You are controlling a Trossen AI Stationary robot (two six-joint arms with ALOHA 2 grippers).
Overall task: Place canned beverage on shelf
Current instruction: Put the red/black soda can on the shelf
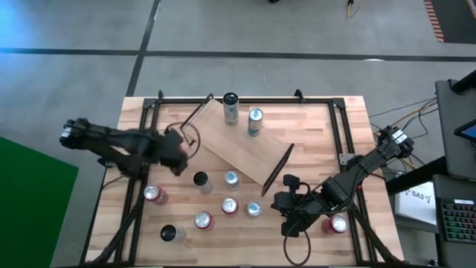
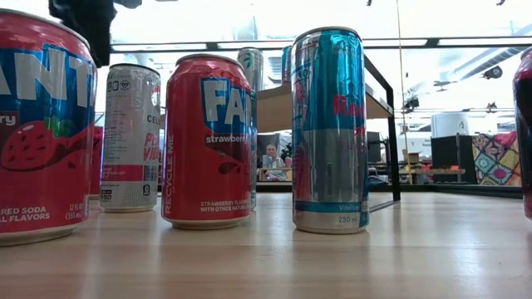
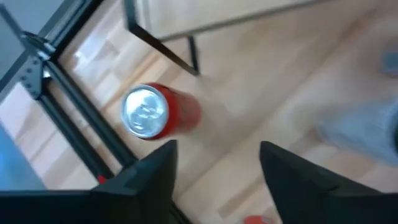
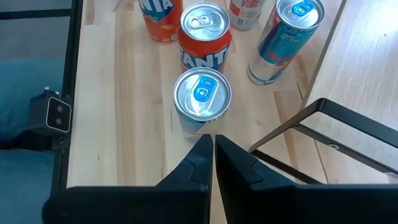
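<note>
The shelf [image 1: 249, 145], a light-wood plank with black end frames, lies slantwise at the table's middle and carries two cans [image 1: 230, 108] [image 1: 255, 121]. Several more cans stand on the table near the front, among them a red one [image 1: 154, 195] and a blue-tabbed one [image 1: 253, 209]. My left gripper [image 3: 217, 162] is open and empty above the table's left side, with a red can [image 3: 152, 112] standing beyond its fingers. My right gripper [image 4: 211, 146] is shut and empty, high at the front right, pointing at the blue-tabbed can [image 4: 202, 96] just ahead of its tips.
A black frame [image 1: 149, 108] runs round the table's edges. A red can [image 1: 338, 223] stands close to the right of my right gripper. In the low view, Fanta cans [image 2: 208, 141] and a blue can [image 2: 330, 129] stand in a row before the shelf [image 2: 274, 104]. The shelf's near frame [image 4: 336, 130] is beside my right gripper.
</note>
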